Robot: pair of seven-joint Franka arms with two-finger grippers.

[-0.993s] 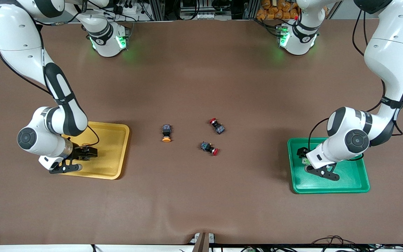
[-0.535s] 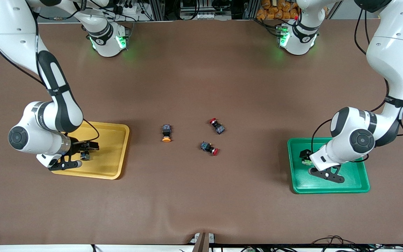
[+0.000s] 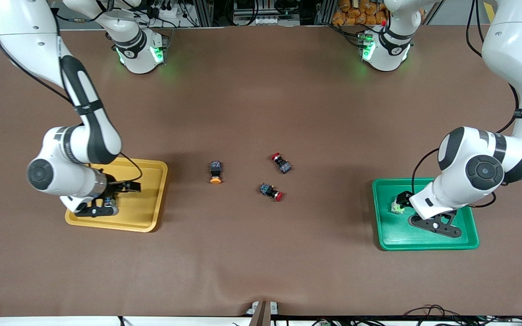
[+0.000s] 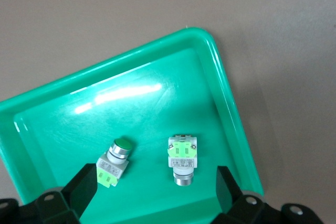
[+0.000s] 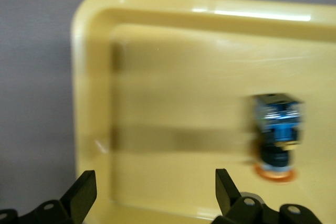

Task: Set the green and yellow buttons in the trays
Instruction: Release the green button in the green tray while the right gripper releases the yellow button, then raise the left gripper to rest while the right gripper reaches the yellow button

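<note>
You are at the release stage on both sides. The left gripper (image 3: 433, 222) hangs well above the green tray (image 3: 460, 242) at the left arm's end of the worktop (image 3: 261, 262), its jaws spread wide and holding nothing. In the left wrist view, two green buttons lie on the tray floor between the open jaws — one (image 4: 181, 158) near a rim, the other (image 4: 113, 161) just beside it, apart.

The right gripper (image 3: 107, 199) hangs over the yellow tray (image 3: 152, 224) at the right arm's end, also wide open and empty. One yellow button (image 5: 278, 132) lies in that tray, clear of the jaws.

One yellow button (image 3: 215, 172) remains out on the bare worktop, between the trays. Two red-capped buttons (image 3: 281, 162) (image 3: 271, 191) lie near it, toward the left arm's end.

Your next move, as I judge it, is for the right arm to lift clear of the tray rim and travel to that last yellow button. The room between tray and button is open. The nearest red-capped button sits apart from it, so spread jaws should fit — approach from the yellow tray's end to stay clear of the red ones.
</note>
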